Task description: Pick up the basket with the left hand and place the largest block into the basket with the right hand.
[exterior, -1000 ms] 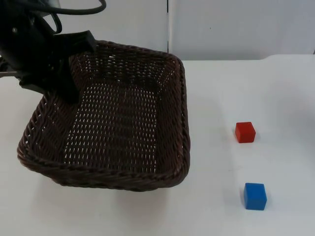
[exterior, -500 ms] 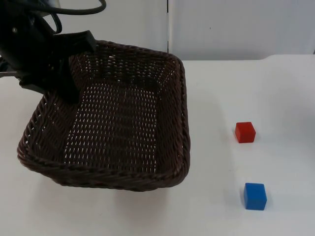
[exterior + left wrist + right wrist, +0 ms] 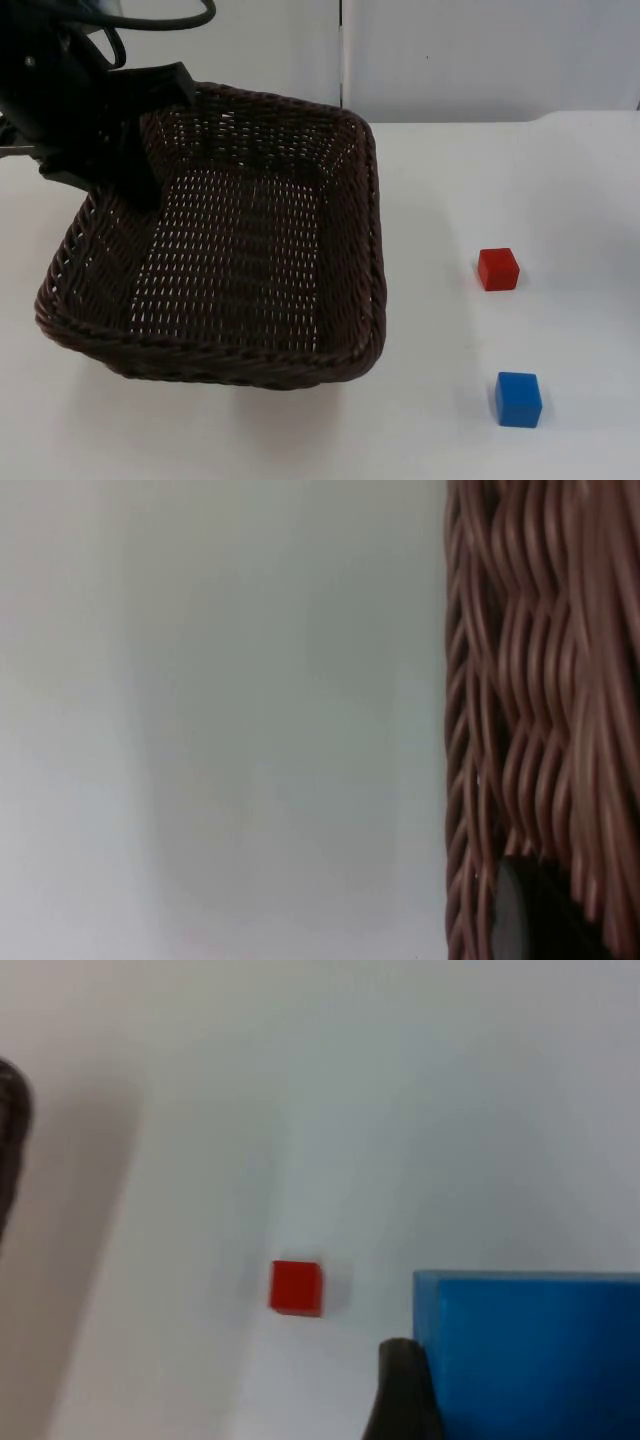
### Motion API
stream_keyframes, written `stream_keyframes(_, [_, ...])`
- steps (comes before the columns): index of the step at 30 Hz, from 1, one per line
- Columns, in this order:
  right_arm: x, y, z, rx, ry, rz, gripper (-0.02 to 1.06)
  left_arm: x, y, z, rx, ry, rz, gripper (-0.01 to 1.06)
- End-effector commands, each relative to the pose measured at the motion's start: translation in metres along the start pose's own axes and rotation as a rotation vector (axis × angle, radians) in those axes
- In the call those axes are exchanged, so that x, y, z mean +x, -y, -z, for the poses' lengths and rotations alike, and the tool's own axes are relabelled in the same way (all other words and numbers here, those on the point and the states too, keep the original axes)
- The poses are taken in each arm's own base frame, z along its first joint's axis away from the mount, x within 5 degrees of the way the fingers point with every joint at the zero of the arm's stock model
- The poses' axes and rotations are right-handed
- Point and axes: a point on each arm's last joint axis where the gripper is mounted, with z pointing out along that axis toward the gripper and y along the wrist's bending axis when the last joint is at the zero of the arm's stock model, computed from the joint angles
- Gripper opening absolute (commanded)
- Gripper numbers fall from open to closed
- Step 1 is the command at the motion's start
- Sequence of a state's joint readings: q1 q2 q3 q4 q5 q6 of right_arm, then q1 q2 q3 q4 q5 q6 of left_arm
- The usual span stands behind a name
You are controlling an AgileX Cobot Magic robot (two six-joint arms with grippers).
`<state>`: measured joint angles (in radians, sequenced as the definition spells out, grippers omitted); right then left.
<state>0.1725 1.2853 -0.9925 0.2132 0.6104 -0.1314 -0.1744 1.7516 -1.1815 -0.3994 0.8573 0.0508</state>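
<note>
Basket (image 3: 225,250) tilted, rim gripped by left end effector (image 3: 150,165).

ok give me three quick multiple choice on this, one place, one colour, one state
1. Where is the small red cube?
A. in the basket
B. on the white table, right of the basket
C. on top of the blue cube

2. In the top view, which colour is the cube nearer the front?
A. blue
B. green
C. yellow

3. What state is the dark brown woven wicker basket in?
A. holding both cubes
B. upside down
C. empty, gripped at its rim

Answers:
1 B: the small red cube sits on the white table, apart from the basket.
2 A: the blue cube lies in front of the red one.
3 C: the dark brown woven wicker basket holds nothing, and the left gripper has its jaws on the left rim.

The right gripper holds a blue block in its wrist view.
</note>
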Motion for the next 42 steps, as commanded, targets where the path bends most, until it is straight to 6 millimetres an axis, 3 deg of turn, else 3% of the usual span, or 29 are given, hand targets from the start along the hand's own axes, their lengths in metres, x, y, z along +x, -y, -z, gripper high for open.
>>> stream_keyframes(1, [-0.002,-0.009,0.004,-0.053,0.021,0.041,0.00,0.000,0.003,0.001,0.012,0.013,0.007,0.00])
stream_keyframes(4, [-0.001,-0.021,0.003,-0.089,0.018,0.096,0.00,0.000,0.003,0.001,0.012,0.013,0.007,0.00])
stream_keyframes(7, [0.002,-0.048,0.003,-0.158,0.023,0.180,0.00,0.000,0.003,0.001,0.012,0.013,0.007,0.00])
stream_keyframes(9, [0.003,-0.056,0.003,-0.177,0.030,0.200,0.00,0.000,0.003,0.001,0.012,0.013,0.007,0.00])
stream_keyframes(12, [0.006,-0.087,0.006,-0.254,0.069,0.280,0.00,0.000,0.003,0.001,0.012,0.013,0.007,0.00])
stream_keyframes(17, [0.013,-0.115,0.012,-0.330,0.099,0.347,0.00,0.000,0.003,0.001,0.012,0.013,0.007,0.00])
stream_keyframes(21, [0.016,-0.128,0.015,-0.365,0.112,0.376,0.00,0.000,0.003,0.001,0.012,0.013,0.007,0.00])
stream_keyframes(27, [0.017,-0.131,0.008,-0.367,0.100,0.380,0.00,0.000,0.003,0.001,0.012,0.013,0.007,0.00])
stream_keyframes(35, [0.025,-0.136,-0.026,-0.350,0.025,0.459,0.00,0.000,0.003,0.001,0.012,0.013,0.007,0.00])
stream_keyframes(42, [0.010,-0.148,-0.049,-0.350,0.009,0.470,0.00,0.000,0.003,0.001,0.012,0.013,0.007,0.00])
